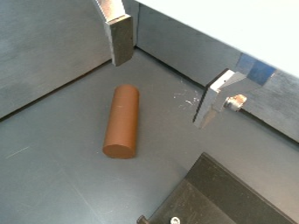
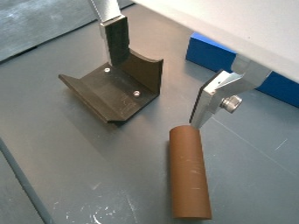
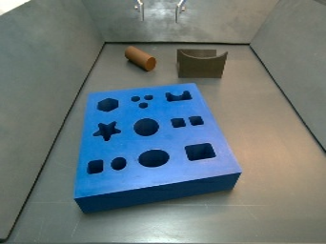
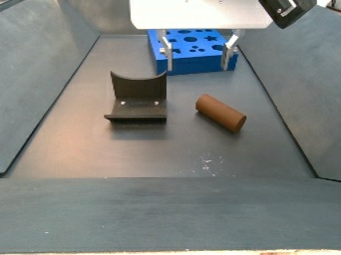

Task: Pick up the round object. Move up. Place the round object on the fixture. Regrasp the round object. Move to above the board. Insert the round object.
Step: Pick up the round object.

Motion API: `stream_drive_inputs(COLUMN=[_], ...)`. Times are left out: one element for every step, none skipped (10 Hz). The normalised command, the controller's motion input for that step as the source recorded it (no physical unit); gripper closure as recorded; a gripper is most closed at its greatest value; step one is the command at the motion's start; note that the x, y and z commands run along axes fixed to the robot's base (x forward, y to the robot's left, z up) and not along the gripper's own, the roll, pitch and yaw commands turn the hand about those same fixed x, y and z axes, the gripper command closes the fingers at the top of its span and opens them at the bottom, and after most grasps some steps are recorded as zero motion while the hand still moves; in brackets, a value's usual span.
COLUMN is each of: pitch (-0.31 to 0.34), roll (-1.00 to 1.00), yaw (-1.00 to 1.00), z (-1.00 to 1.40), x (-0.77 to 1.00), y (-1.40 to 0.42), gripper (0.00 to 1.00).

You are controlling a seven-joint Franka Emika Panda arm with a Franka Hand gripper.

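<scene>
Gripper [image 4: 196, 47] hovers high with jaws spread wide and empty, apparently staged for pickup; round object [image 4: 221, 112] lies flat on the floor at the fixture's [image 4: 136, 98] 3 o'clock, board [image 4: 193, 50] beyond.

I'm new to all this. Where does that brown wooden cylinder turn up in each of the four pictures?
Wrist view: the round object lies on the grey floor below the open gripper.
Wrist view: it lies near the fixture.
Side view: far end, left of the fixture.
Side view: middle, right of the fixture.
Shared landmark: the fixture, beside the cylinder but apart from it.
</scene>
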Motion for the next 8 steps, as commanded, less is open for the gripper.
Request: stream_drive_inputs(pitch=[0.0,0.0,-0.357,0.0,0.0,-0.171,-0.549,-0.606], roll=[-0.01,0.0,-0.37,-0.09,-0.01,-0.01,-0.16,-0.29], yaw=[0.0,0.0,0.45,0.71,0.78,0.82,0.91,0.94], z=[0.0,0.0,-0.07,-0.2,-0.35,-0.38,-0.37,-0.37], x=[0.0,0.02,-0.52,-0.16,-0.05,0.0,0.0,0.0], y=[0.0,0.0,0.01,-0.29,-0.28,-0.26,-0.07,0.0], gripper=[0.0,0.0,0.0,0.0,0.0,0.0,0.0,0.0])
